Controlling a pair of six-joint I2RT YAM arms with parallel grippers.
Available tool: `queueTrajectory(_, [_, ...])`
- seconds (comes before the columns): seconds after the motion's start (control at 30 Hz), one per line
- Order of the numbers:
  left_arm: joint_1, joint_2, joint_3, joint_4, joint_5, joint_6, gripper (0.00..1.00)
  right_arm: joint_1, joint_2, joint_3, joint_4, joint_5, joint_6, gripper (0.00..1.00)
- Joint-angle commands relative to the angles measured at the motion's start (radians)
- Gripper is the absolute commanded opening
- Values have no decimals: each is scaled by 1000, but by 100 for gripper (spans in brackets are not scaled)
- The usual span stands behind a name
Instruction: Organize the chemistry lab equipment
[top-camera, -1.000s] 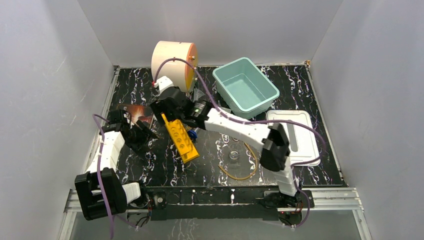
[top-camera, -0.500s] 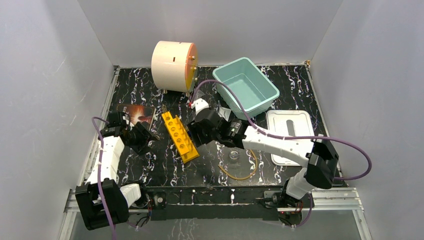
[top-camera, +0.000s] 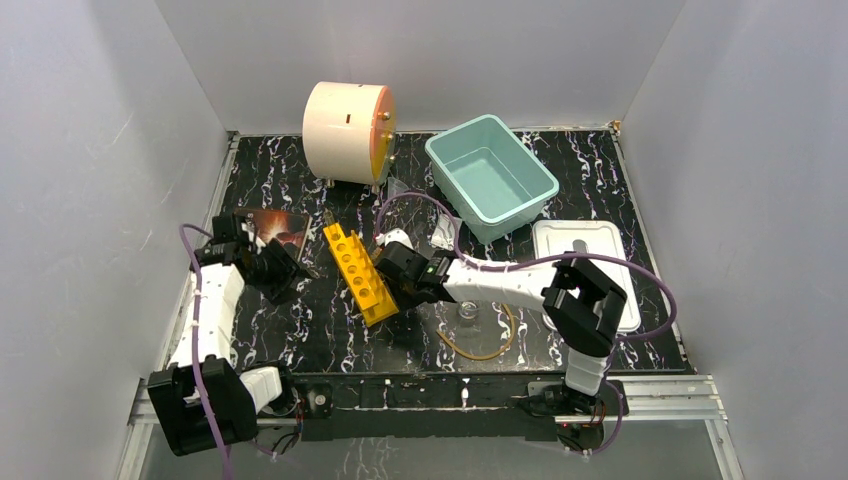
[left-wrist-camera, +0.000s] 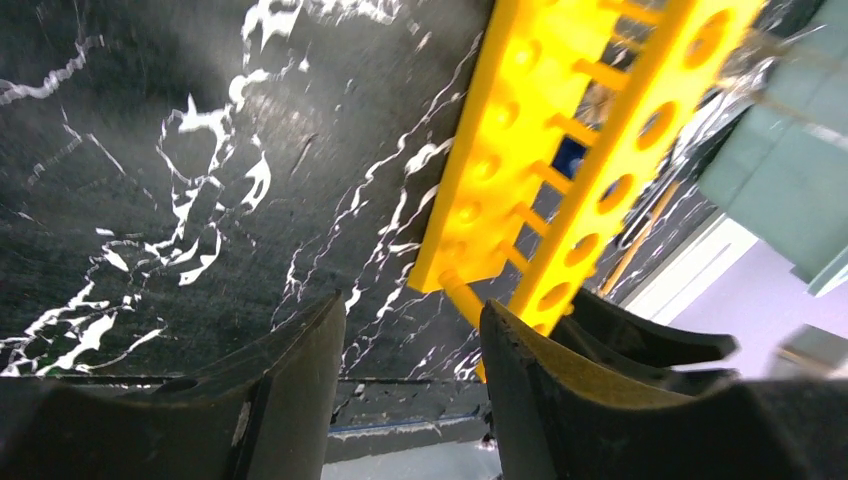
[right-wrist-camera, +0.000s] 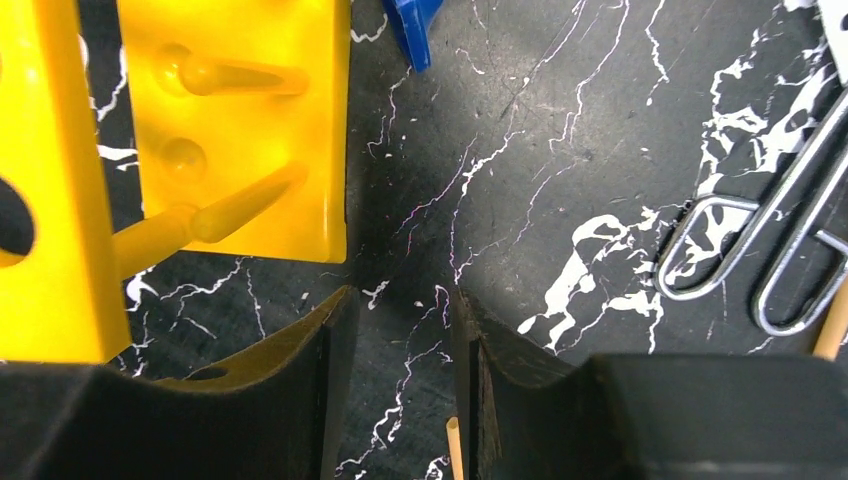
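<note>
- The yellow multi-hole plastic tube rack (top-camera: 360, 272) lies on the black marbled table (top-camera: 600, 170), between the two grippers.
- The left gripper (left-wrist-camera: 412, 325) hovers just left of the rack, jaws partly apart, gripping nothing.
- The right gripper (right-wrist-camera: 400, 300) sits low by the rack's near right corner, jaws narrowly apart, empty.
- A small clear glass dish (top-camera: 467, 310) stands by the tan rubber loop (top-camera: 490, 352).

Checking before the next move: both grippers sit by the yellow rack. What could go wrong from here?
1. Right gripper hangs over table beside the rack. Closing there would likely grab nothing, or clip the rack's corner and skew it.
2. Left gripper faces the rack from the other side. If both push in, it may tip or slide.
3. The blue tool lies close by the rack and could get swept along.
</note>
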Motion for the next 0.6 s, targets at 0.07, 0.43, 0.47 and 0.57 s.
queueTrajectory(0.07, [7,32,181,-85,-92,33,50,-6,26,-33,103,-35,26,47])
queueTrajectory(0.43, [7,14,116,-62,-84,7,43,-5,75,-73,201,-129,1,48])
queueTrajectory(0.47, [7,12,104,-58,-77,5,41,-5,79,-77,206,-134,0,48])
queueTrajectory(0.57, [7,8,80,-54,-68,3,40,-6,82,-91,238,-158,-9,48])
